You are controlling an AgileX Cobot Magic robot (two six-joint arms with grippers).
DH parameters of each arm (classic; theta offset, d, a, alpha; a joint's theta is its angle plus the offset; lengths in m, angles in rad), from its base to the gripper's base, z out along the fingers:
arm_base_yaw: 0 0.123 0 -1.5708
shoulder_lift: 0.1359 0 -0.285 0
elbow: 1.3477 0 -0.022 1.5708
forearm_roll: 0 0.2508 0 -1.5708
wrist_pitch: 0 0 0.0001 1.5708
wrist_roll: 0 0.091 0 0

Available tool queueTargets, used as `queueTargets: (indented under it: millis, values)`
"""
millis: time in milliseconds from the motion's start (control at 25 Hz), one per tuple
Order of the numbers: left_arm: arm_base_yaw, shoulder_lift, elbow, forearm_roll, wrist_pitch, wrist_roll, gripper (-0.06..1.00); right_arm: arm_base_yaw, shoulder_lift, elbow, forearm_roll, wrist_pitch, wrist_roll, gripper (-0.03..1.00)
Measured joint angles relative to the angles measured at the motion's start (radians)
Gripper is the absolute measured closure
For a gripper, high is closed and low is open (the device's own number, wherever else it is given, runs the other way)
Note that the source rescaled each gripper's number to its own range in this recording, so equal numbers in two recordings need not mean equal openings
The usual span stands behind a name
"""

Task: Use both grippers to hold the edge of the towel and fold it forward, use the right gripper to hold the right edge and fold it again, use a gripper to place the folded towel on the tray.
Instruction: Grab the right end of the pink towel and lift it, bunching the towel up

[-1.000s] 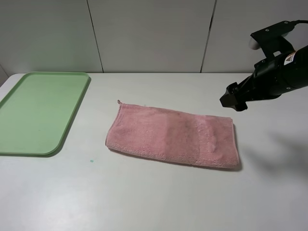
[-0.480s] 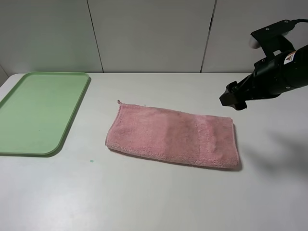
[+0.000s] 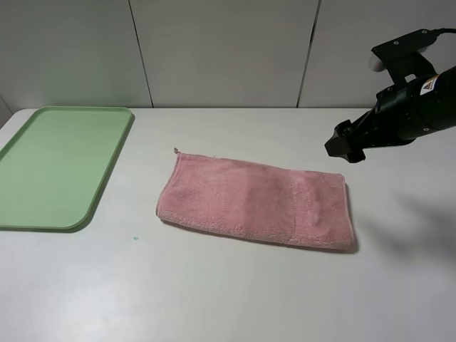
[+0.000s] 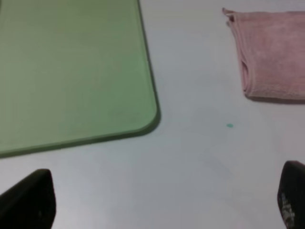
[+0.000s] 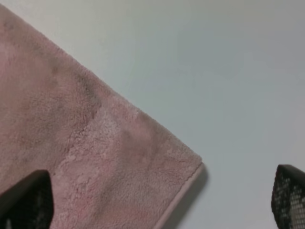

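Note:
The pink towel (image 3: 256,201) lies folded into a long band in the middle of the table, its stitched edge (image 3: 350,210) at the right end. The light green tray (image 3: 57,165) rests at the far left, with nothing on it. My right gripper (image 3: 344,152) hovers above the table just behind the towel's far right corner. In the right wrist view its fingertips (image 5: 26,200) stand wide apart, open and holding nothing, over the towel (image 5: 71,138) and its hem (image 5: 183,195). My left gripper (image 4: 159,205) is open over bare table, with the tray (image 4: 71,67) and towel end (image 4: 271,52) ahead of it.
A white table (image 3: 235,285) carries everything, with a grey panelled wall behind it. A tiny green speck (image 3: 135,238) lies between tray and towel. The left arm is outside the exterior high view.

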Motion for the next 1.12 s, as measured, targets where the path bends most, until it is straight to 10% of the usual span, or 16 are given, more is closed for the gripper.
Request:
queueTargets:
  millis: [1120]
  values:
    - [0.0, 0.0, 0.0, -0.007, 0.0, 0.011, 0.04, 0.0, 0.0, 0.0, -0.002, 0.007, 0.18, -0.03]
